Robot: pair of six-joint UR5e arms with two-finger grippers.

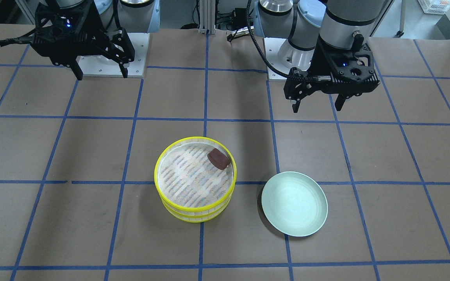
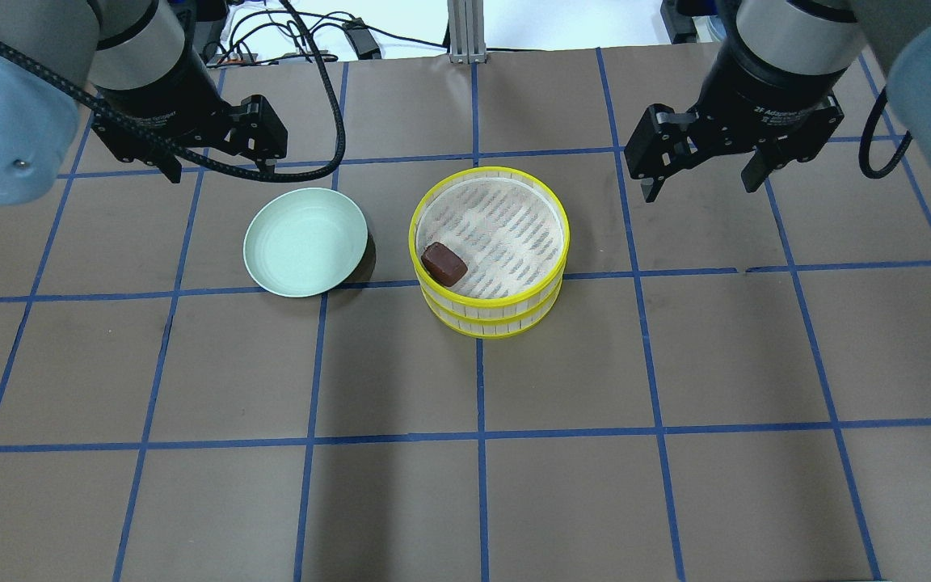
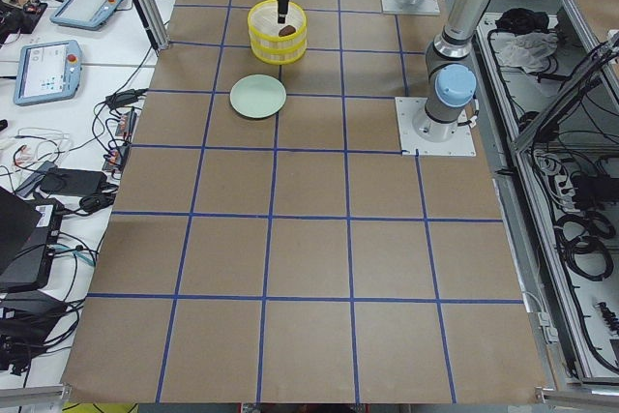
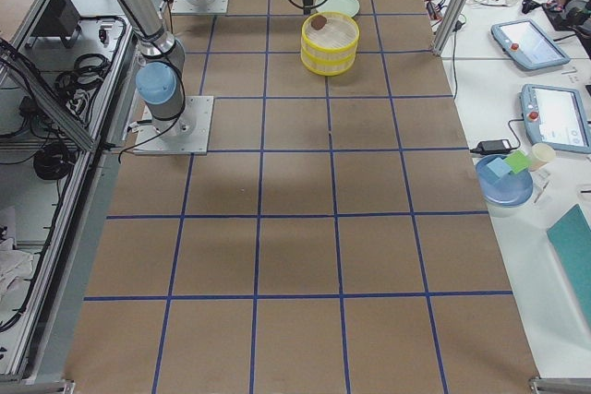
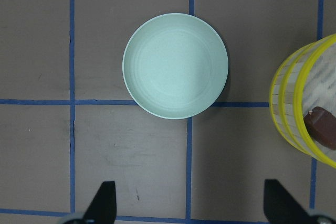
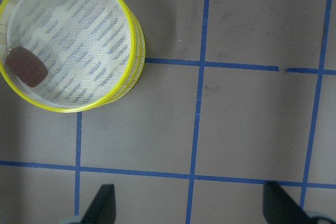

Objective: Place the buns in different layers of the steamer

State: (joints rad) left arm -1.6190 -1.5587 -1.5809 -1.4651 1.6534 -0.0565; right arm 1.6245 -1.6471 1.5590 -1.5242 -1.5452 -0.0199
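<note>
The steamer [image 2: 506, 309] is two yellow-rimmed trays stacked at the table's middle. It also shows in the front view [image 1: 193, 211]. The dark reddish-brown bun [image 2: 444, 263] lies on the top tray's mesh floor near its rim; it also shows in the right wrist view [image 6: 26, 66] and the front view [image 1: 218, 159]. The creamy-white bun is hidden or out of view. My left gripper [image 2: 219, 166] is open and empty, hovering behind the plate. My right gripper [image 2: 701, 187] is open and empty, hovering to the right of the steamer, apart from it.
An empty mint-green plate [image 2: 305, 241] sits left of the steamer; it also shows in the left wrist view [image 5: 175, 65]. Blue tape lines grid the brown table. The arm base plates [image 1: 109, 58] stand at the robot's side of the table.
</note>
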